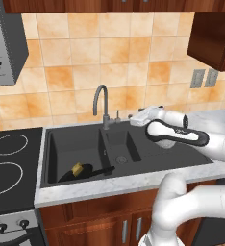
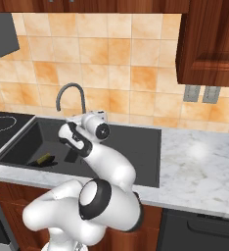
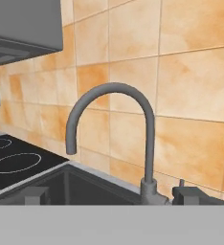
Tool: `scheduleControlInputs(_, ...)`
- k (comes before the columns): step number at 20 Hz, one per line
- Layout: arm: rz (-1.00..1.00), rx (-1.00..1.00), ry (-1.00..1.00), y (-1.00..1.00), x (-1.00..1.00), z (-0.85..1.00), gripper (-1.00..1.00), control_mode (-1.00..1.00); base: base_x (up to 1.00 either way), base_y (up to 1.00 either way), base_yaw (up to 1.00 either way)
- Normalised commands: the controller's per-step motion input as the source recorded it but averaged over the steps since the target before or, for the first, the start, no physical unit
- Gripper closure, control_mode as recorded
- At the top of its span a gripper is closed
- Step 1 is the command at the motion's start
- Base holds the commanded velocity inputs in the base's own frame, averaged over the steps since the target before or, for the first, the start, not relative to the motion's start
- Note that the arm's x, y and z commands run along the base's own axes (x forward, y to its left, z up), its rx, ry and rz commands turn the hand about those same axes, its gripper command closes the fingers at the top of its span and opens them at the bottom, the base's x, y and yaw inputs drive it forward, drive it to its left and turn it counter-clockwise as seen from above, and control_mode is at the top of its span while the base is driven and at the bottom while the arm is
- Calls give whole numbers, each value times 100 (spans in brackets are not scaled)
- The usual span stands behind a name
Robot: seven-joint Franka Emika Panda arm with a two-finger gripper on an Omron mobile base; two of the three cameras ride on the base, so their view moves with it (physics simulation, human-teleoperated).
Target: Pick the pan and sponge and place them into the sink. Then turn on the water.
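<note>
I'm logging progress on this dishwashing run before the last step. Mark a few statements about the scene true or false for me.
1. The pan lies in the large basin of the sink. True.
2. The sponge sits on the stovetop. False: it rests in the pan.
3. Water runs from the faucet. False: no stream falls from its spout.
4. The gripper is up by the faucet. True.
5. The gripper holds the pan. False: the pan lies apart from it.

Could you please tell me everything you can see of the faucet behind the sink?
The faucet is a matte grey gooseneck: a slim upright tube rising from a thicker base at the back rim of the sink, near the divider between the basins, arching over to a downturned spout. A small lever stands beside its base. No water falls from the spout. In the hand view, the fingers sit level with the base.
</note>
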Motion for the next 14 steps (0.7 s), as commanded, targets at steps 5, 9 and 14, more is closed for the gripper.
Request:
scheduleControlInputs(5, 0, -1, 1, -4, 19, -19, -100, -100, 0, 0, 0)
scheduleControlInputs(9, 0, 0, 0, -6, 23, 0, -100, -100, 0, 0, 0)
scheduleControlInputs(14, 0, 0, 0, -8, 28, -5, -100, -100, 0, 0, 0)
